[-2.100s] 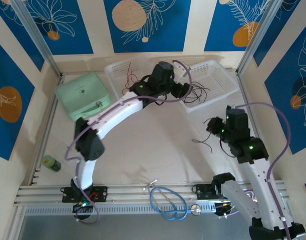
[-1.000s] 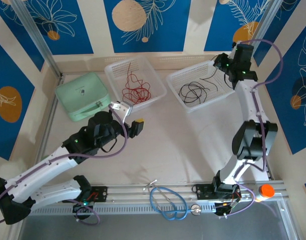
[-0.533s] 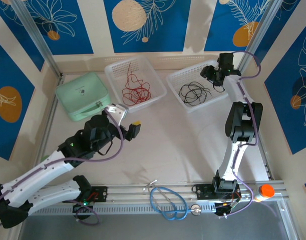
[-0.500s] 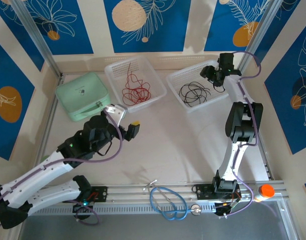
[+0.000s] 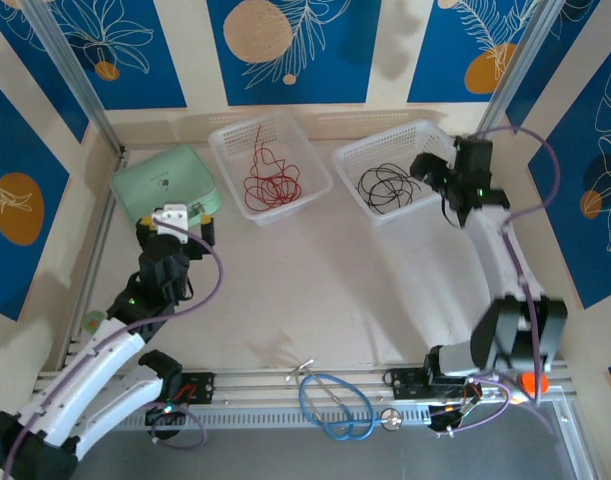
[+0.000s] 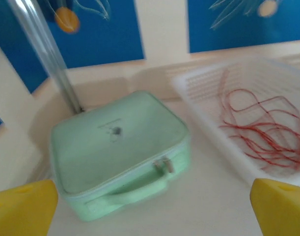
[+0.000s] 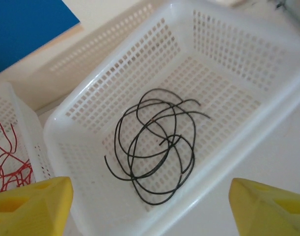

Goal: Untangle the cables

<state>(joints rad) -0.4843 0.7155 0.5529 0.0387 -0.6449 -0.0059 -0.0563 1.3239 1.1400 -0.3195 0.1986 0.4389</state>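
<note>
Looking down past the right gripper [image 7: 150,206], spread wide with nothing between its yellow fingertips [image 7: 32,204], onto the black cables [image 7: 157,152] lying in loose overlapping loops on the floor of the right mesh basket [image 7: 140,39]. Looking likewise past the left gripper [image 6: 150,211], also spread wide and empty, at the mint-green case [image 6: 115,147] close ahead, with the red cables [image 6: 262,132] curled in the left mesh basket [image 6: 199,83] off to its right. Judging by the thin strands and slack curls: very light, soft and springy, apt to slip from a loose pinch and to drag neighbouring loops along. Probably best taken at a free end or a single outer strand clear of the crossings, pinched firmly and lifted slowly. Little risk of breakage, some of snagging in the mesh holes.
</note>
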